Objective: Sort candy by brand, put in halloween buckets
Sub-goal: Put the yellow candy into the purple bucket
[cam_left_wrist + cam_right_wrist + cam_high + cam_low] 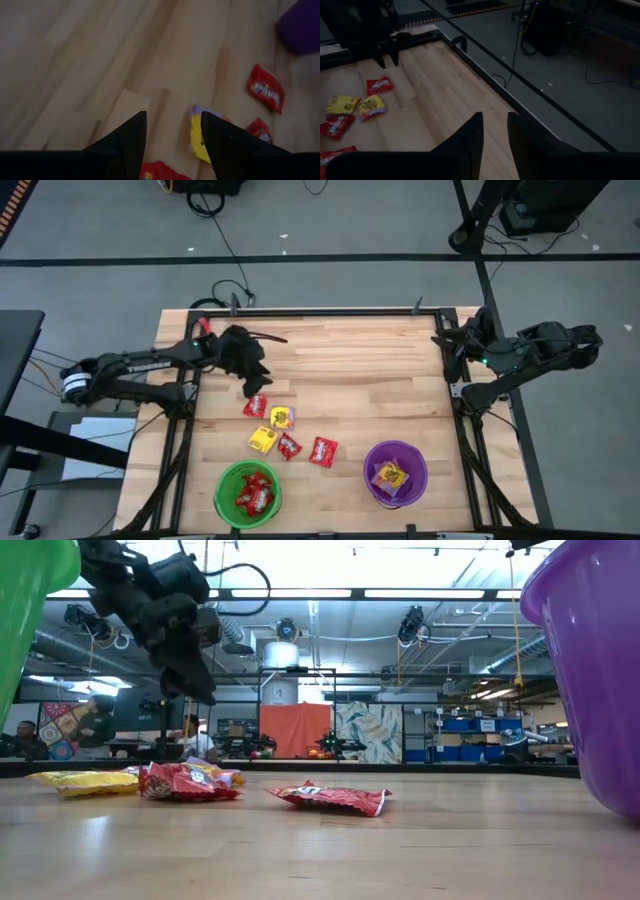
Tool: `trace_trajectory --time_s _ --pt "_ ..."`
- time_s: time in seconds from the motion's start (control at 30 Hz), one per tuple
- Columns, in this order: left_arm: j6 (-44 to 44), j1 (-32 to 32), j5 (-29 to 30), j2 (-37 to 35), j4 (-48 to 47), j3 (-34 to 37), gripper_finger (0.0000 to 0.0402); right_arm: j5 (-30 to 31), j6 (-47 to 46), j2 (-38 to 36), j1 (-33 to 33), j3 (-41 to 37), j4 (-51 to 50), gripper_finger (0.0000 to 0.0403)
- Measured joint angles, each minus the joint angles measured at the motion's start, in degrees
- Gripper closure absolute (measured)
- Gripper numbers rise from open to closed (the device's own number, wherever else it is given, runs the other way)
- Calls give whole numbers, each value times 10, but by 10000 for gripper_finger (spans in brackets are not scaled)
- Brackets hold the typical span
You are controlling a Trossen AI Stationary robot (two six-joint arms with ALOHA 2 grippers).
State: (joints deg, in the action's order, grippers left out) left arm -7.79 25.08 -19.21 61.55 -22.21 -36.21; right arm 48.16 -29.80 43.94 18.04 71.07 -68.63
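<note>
My left tool (248,390) open and empty above 5 loose candy packets (288,432) on the counter (380,370), right tool (494,131) parted, empty, at counter's edge, green bucket (224,480), purple bucket (420,465)

The left arm (130,370) carries pale lettering, perhaps "TROSSEN", too small to be sure. Print on the red candy packets (266,89) cannot be read.

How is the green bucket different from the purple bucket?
The green bucket is bright green and stands nearer the left arm; the purple bucket is purple and stands nearer the right arm. The green bucket holds red candy packets, while the purple bucket holds yellow candy packets. Both are round, open at the top, upright, about the same size, and sit along the same edge of the table.
</note>
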Motion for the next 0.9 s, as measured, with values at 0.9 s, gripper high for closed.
trace_trajectory --time_s 0.9 --pt "48 -1 -36 148 188 0 208 -65 54 1 0 -7 111 302"
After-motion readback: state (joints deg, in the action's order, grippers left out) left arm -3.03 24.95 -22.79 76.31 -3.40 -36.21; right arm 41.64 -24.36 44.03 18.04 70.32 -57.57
